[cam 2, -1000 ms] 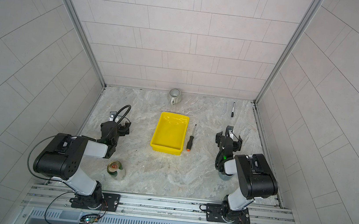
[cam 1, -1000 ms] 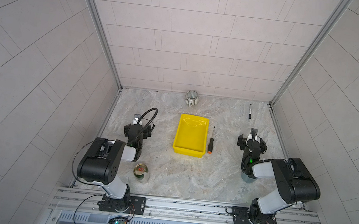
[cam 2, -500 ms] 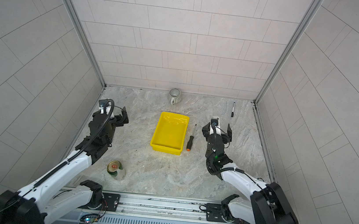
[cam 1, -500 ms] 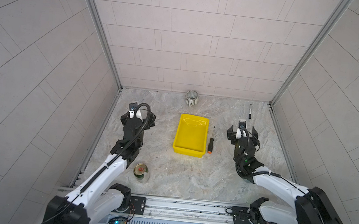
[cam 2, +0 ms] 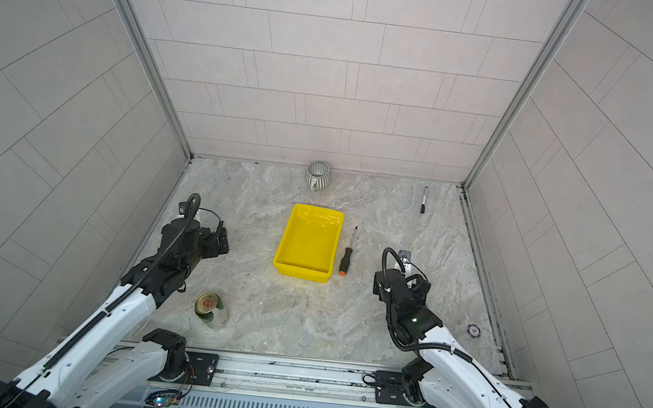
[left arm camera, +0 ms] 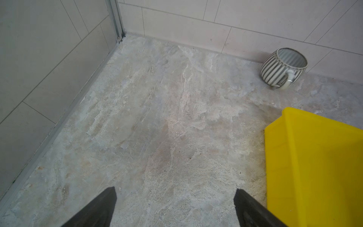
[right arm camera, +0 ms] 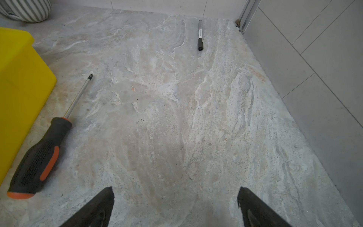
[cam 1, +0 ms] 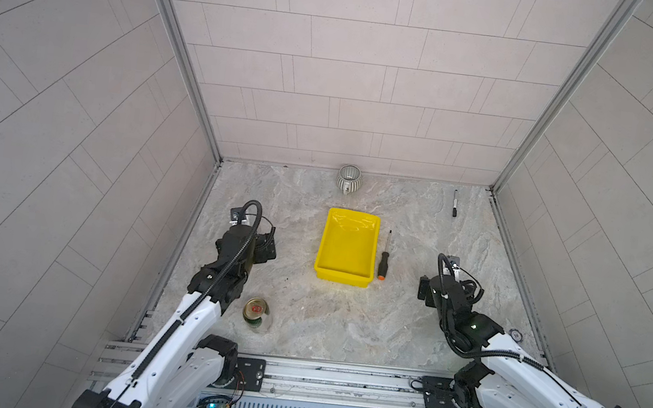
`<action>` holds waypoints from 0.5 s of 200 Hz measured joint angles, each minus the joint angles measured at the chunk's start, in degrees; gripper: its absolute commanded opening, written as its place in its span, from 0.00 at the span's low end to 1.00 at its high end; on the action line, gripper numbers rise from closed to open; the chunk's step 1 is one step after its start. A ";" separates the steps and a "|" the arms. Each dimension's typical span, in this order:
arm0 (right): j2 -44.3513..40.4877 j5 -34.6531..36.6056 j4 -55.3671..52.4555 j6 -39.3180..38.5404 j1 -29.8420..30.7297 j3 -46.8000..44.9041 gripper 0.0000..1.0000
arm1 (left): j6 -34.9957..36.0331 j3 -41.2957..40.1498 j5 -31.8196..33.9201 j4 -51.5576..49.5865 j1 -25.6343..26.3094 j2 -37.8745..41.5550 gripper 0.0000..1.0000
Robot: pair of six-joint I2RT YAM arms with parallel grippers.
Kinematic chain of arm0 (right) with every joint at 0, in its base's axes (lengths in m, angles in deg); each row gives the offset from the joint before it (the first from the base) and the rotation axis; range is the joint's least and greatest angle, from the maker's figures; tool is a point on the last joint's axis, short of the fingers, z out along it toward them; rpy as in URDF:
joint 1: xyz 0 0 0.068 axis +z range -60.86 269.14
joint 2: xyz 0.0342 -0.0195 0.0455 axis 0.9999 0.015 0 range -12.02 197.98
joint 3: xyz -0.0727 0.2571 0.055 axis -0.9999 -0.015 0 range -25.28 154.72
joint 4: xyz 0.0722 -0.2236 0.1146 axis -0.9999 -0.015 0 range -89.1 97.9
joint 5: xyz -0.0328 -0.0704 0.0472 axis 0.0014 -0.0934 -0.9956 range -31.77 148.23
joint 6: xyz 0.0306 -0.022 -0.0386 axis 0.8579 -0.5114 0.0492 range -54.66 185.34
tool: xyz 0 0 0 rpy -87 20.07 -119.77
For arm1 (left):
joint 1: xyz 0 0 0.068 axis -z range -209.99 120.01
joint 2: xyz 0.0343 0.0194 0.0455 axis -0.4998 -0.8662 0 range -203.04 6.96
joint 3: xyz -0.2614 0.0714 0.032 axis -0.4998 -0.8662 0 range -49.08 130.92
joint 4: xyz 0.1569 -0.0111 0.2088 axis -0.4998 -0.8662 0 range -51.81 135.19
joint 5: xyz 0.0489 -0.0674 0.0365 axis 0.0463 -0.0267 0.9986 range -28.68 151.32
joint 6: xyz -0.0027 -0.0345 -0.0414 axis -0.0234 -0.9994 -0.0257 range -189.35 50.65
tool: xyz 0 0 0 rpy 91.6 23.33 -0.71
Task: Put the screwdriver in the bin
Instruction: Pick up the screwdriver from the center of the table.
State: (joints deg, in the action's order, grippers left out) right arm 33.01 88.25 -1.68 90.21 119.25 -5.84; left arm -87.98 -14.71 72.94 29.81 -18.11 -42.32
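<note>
Screwdriver (cam 1: 384, 257) lies flat on the bench just beside the bin (cam 1: 343, 277), at the bin's 3 o'clock in both top views. It is not yet in the bin. Its thin metal shaft points to 12 o'clock and its orange cap to 6 o'clock, roughly parallel with the bin's long wall.

It looks light and stiff. The bare shaft is likely smooth and slippery and may roll or twist out of a pinch. The black handle is thick, with a dotted rubbery patch in the right wrist view, and should hold well. The best hold is probably across the middle of the handle, where most of the weight sits. Only a narrow strip of bench separates handle and bin wall, so the finger on that side has little room.

Right pincer (right arm camera: 174, 196) is spread wide and holds nothing. It hovers over bare bench at about 4 o'clock from the screwdriver, near but apart from it. Left pincer (left arm camera: 174, 196) is also spread and empty, at the bin's 9 o'clock, well away from the tool.
</note>
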 measured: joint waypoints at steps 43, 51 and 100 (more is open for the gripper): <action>-3.13 0.55 2.78 -0.37 0.17 -0.28 1.00 | -1.99 0.02 -1.29 -2.51 -2.45 -1.66 1.00; -2.60 0.70 2.86 -0.39 0.20 -0.15 0.99 | -2.43 0.02 -1.33 -2.56 -3.34 -1.14 1.00; 8.96 0.17 -5.18 0.94 0.20 12.35 0.99 | -10.69 -2.38 6.21 -6.51 -11.04 3.34 1.00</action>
State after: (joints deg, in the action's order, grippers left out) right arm 41.97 88.42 -6.86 91.15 119.44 6.51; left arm -98.67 -17.09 79.15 23.30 -29.14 -38.98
